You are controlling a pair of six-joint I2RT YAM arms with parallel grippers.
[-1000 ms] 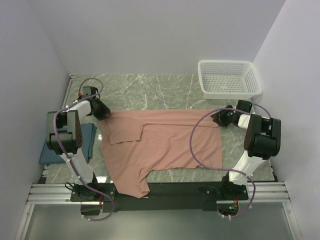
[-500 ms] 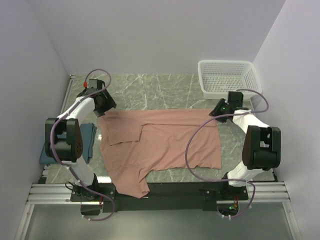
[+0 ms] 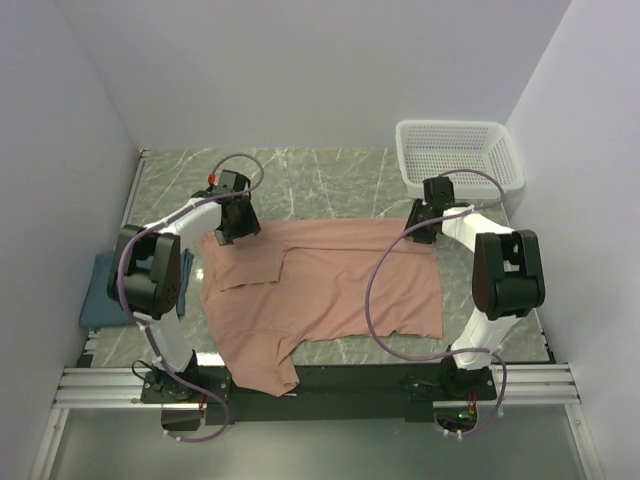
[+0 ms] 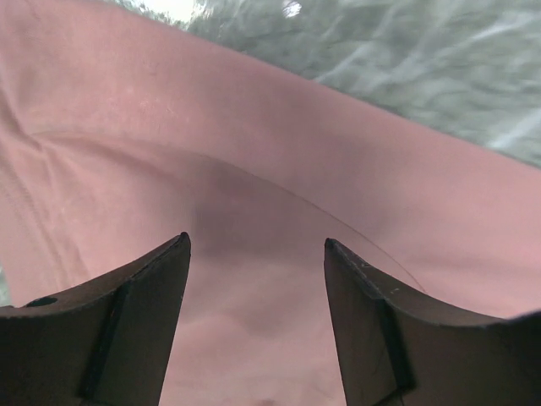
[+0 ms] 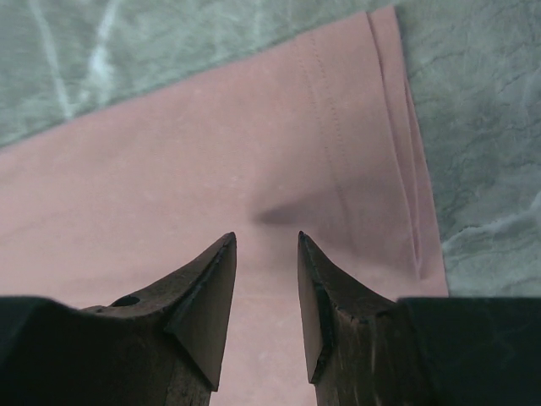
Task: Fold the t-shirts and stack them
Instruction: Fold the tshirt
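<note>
Left end effector [image 4: 256, 241] released | right end effector [image 5: 266, 235] released | salmon-pink t-shirt [image 3: 330, 285] far edge beneath both

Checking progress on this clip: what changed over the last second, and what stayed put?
Both arms swung inward along the far edge of the pink shirt: the left gripper moved right, the right gripper moved left. Both hover open over the cloth, gripping nothing. The pink shirt, blue shirt and basket stayed where they were.

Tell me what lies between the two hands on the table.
Only the salmon-pink t-shirt: its far edge runs from the left hand to the right hand, with nothing resting on that stretch. The top external view shows it.
</note>
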